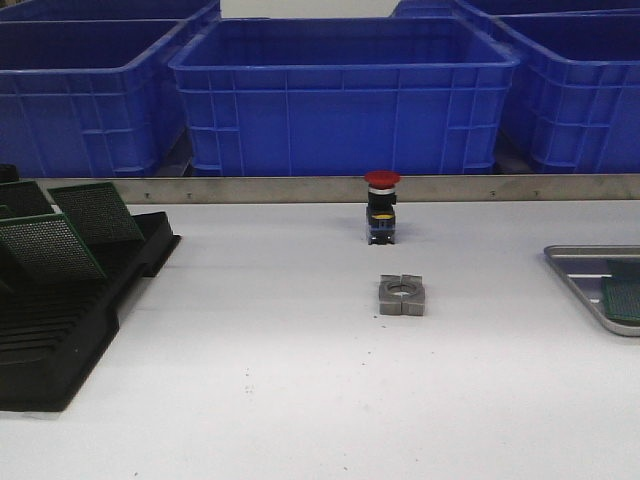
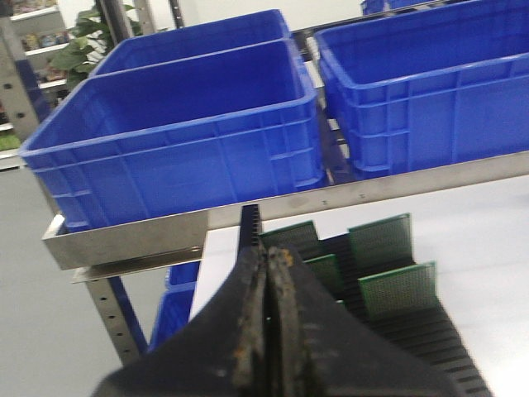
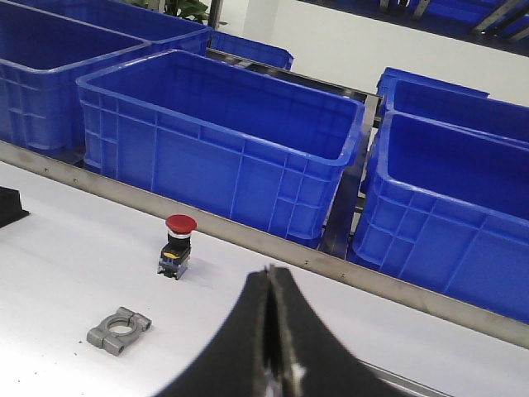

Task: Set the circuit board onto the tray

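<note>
Front view: the grey tray (image 1: 575, 262) sits at the table's three o'clock edge, a green circuit board (image 1: 624, 297) lying flat in it; more boards (image 1: 50, 245) stand in the black rack (image 1: 60, 340) at nine o'clock.

Left wrist view: the left gripper (image 2: 266, 273) has its fingers pressed together, empty, above the rack's boards (image 2: 378, 240).

Right wrist view: the right gripper (image 3: 270, 289) is closed on nothing; the tray's edge is visible at the bottom.

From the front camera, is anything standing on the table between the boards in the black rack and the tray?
Yes. A red push button and a grey metal clamp sit mid-table between the rack of circuit boards and the tray. Only the clamp is low.
</note>
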You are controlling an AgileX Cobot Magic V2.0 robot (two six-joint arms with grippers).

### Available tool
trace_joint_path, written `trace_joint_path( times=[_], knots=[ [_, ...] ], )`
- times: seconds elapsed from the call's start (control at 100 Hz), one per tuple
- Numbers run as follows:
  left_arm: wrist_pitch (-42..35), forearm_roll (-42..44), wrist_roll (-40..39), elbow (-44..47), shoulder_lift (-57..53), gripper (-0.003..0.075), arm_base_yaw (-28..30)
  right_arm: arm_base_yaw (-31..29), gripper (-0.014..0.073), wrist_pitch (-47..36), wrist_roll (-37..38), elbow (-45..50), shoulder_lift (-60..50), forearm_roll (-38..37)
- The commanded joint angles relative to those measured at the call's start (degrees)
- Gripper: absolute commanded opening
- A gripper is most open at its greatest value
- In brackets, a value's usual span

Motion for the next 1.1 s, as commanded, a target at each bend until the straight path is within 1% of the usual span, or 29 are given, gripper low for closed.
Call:
trace_joint_path(
  times=[0.0,0.01,0.03,0.04,0.05,0.08,0.11,0.32,0.33,0.34,0.37,0.44,0.54,1.09],
  knots=[
    [-9.71,13.54,-15.16,-0.07,1.10,-0.0017,-2.22,0.14,-0.0060,-2.97,-0.47,-1.45,0.64,0.81],
    [-10.29,15.65,-17.60,0.39,1.10,-0.0017,-2.53,0.14,-0.0060,-2.97,-0.47,-1.45,0.64,0.81],
    [-11.99,18.55,-20.03,1.16,1.10,-0.0017,-2.91,0.14,-0.0060,-2.97,-0.47,-1.45,0.64,0.81],
    [-13.02,20.21,-23.46,1.69,1.10,-0.0017,-3.04,0.14,-0.0060,-2.97,-0.47,-1.45,0.64,0.81],
    [-13.82,20.95,-23.46,1.69,1.10,-0.0017,-3.18,0.14,-0.0060,-2.97,-0.47,-1.45,0.64,0.81],
    [-15.15,23.16,-27.78,2.99,1.10,-0.0017,-3.28,0.14,-0.0060,-2.97,-0.47,-1.45,0.64,0.81],
    [-16.15,24.41,-29.33,3.97,1.10,-0.0017,-3.29,0.14,-0.0060,-2.97,-0.47,-1.45,0.64,0.81],
    [-16.01,22.59,-29.42,13.22,-2.51,-0.0017,-3.29,0.14,-0.0060,-2.97,-0.47,-1.45,0.64,0.81],
    [-15.34,22.45,-29.42,13.37,-3.11,-0.0017,-3.29,0.14,-0.0060,-2.97,-0.47,-1.45,0.64,0.81],
    [-12.52,22.16,-29.42,13.04,-3.75,-0.0017,-3.29,0.14,-0.0060,-2.97,-0.47,-1.45,0.64,0.81],
    [-7.86,22.16,-29.42,12.91,-5.09,-0.0017,-3.29,0.14,-0.0060,-2.97,-0.47,-1.45,0.64,0.81],
    [-3.17,21.92,-29.42,13.02,-6.77,-0.0017,-3.42,0.14,-0.0060,-2.97,-0.47,-1.45,0.64,0.81],
    [-0.52,20.97,-29.42,13.02,-6.65,-0.0017,-3.42,0.14,-0.0060,-2.91,-0.47,-1.45,0.64,0.81],
    [-0.95,19.80,-29.42,13.02,-6.65,-0.0017,-3.42,0.14,-0.0060,-2.91,-0.47,-1.45,0.64,0.81]
  ],
)
